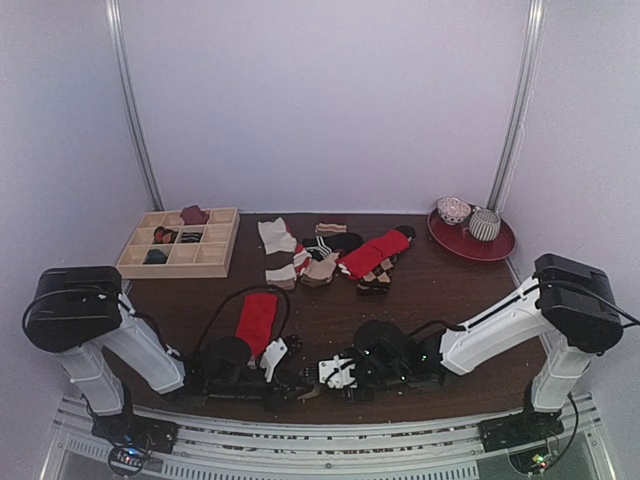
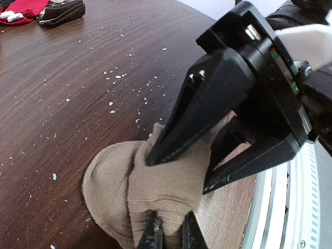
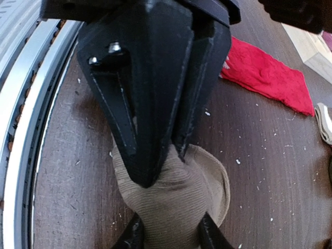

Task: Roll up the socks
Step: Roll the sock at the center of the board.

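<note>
At the near edge of the dark wood-grain table [image 1: 450, 300], my left gripper [image 2: 171, 236] was pinched almost closed on the light tan-brown ribbed fabric sock [image 2: 119, 192], with a fold of cloth caught between its two black fingers. My right gripper [image 3: 171, 239] met it head-on from the other side. Its fingers were drawn in narrow against both flanks of the same bunched sock, squeezing the fabric at the waist. The sock sat crumpled in a rounded lump on the tabletop between the two grippers, close to the pale metal rail [image 3: 15, 155] along the table's front. The bright red fabric sock [image 1: 257, 320] lay flat and stretched out just beyond my left arm, apart from the tan one, and neither gripper touched it. White specks dotted the wood around the work. Farther back sat a heap of mixed socks [image 1: 335, 255], with a pale wooden tray of square compartments [image 1: 175, 270] at the left and a round red plate [image 1: 475, 250] at the right.
</note>
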Controlling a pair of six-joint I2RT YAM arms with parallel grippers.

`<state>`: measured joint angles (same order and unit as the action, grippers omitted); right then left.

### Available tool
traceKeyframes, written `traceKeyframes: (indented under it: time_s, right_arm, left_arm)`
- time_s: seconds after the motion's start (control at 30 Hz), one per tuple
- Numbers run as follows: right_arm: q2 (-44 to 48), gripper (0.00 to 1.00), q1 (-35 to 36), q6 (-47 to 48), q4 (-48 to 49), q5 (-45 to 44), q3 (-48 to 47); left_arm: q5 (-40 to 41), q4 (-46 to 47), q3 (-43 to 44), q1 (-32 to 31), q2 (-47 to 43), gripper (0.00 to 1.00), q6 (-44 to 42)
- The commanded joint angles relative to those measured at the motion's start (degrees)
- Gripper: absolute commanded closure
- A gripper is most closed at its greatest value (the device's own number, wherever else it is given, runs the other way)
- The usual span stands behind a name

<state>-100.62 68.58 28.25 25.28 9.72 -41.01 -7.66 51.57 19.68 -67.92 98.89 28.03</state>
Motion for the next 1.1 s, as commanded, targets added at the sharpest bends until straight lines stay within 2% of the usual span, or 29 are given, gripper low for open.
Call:
traceKeyframes:
  time_s: [0.0,0.1,0.27,0.3,0.33,0.37,0.53,0.67,0.83,1.07]
  right_arm:
    - [-3.27,0.76,0.06,-4.26,-8.19,4.1,-2.2]
    - [-4.46,0.78,-1.61,-8.1,-11.44,8.28,-3.03]
    - [-7.87,0.79,-3.25,-11.94,-18.96,13.58,-6.32]
    - [-8.47,0.79,-3.35,-12.24,-20.39,14.07,-6.88]
    - [-8.98,0.79,-3.48,-12.46,-21.82,14.3,-7.49]
    - [-9.35,0.79,-3.56,-12.75,-22.9,14.27,-8.09]
    - [-11.58,0.79,-4.4,-13.58,-28.03,14.37,-10.45]
    - [-12.31,0.79,-4.68,-13.99,-29.73,15.12,-11.0]
    - [-12.58,0.79,-5.22,-14.19,-30.82,14.82,-11.26]
    - [-12.83,0.79,-5.62,-13.67,-31.24,14.4,-11.62]
  left_arm:
    - [-2.07,-17.63,-1.84,-0.55,2.98,0.94,-0.49]
    - [-0.1,-19.56,-1.44,-0.55,-0.45,0.78,-2.23]
    - [6.73,-26.3,1.01,-0.71,-10.21,0.41,-7.93]
    - [7.98,-27.2,1.44,-0.91,-12.23,0.33,-9.4]
    - [9.36,-27.94,1.74,-1.16,-14.32,0.13,-10.95]
    - [10.82,-28.36,1.91,-1.38,-16.12,0.03,-12.46]
    - [14.7,-21.73,-1.17,-1.78,-23.94,0.02,-20.66]
    - [13.43,-17.52,-1.84,-1.71,-26.62,0.02,-25.92]
    - [5.42,-19.6,1.03,-0.24,-22.3,0.09,-28.89]
    - [0.44,-16.92,1.51,1.38,-16.16,0.13,-27.85]
